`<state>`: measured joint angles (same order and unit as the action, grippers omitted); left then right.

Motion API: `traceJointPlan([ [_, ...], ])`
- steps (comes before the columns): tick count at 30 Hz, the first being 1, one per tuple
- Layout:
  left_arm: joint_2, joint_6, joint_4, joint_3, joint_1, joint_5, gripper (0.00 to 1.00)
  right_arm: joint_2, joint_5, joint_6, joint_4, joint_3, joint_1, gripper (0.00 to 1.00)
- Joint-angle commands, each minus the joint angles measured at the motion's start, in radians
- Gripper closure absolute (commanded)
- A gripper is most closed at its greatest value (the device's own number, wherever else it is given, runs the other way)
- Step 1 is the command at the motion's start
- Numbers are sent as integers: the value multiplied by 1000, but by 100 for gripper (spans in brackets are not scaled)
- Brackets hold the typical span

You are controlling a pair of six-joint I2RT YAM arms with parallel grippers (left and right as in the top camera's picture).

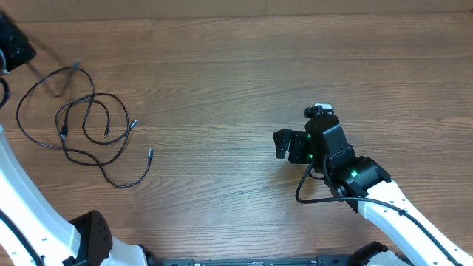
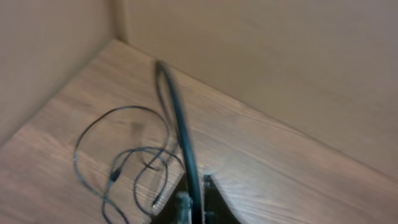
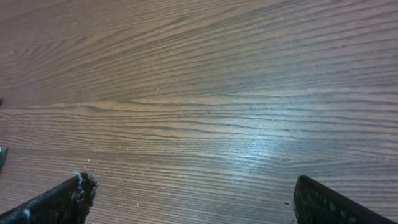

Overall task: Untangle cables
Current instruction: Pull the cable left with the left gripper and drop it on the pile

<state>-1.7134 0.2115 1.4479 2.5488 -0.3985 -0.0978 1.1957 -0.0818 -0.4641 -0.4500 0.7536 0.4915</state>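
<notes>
From overhead, the thin black cables lie in loose overlapping loops on the left part of the brown wooden table. Several small plug ends stick out towards the right and the near edge. My left hand sits in the far left corner, partly cut off by the frame, and a blurred strand leads from the loops towards it. My right hand hovers well apart from the cables, right of the middle, over bare wood. A thicker black wire loops out beside my white right arm, and nothing lies between that hand and the cables.

In the left wrist view, one blurred strand of the cables runs up out of my left hand at the bottom edge. The jaws are closed narrowly around it. The rest of the loops rest on the table to the left of that strand. Plain beige walls meet at a corner just beyond the table's far edge.

In the right wrist view, my right hand is spread wide, with one dark fingertip at the lower left and the other at the lower right. Only wood grain of the table shows between them, and the hand holds nothing.
</notes>
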Motion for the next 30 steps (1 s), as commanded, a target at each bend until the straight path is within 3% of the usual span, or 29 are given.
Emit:
traceJointPlan([
  [1, -6, 14, 10, 12, -7, 43, 38, -16, 8, -4, -6, 33, -3, 0],
  [2, -9, 14, 15, 12, -7, 42, 0, -16, 10, -4, -9, 33, -3, 0],
  [11, -21, 29, 57, 10, -3, -71, 0, -16, 10, -4, -26, 33, -3, 0],
  [18, -33, -10, 97, -7, 66, -71, 0, -16, 24, -4, -28, 33, -3, 0],
  [30, -43, 14, 143, -330, 286, -49, 0, -16, 43, -4, -32, 33, -3, 0],
])
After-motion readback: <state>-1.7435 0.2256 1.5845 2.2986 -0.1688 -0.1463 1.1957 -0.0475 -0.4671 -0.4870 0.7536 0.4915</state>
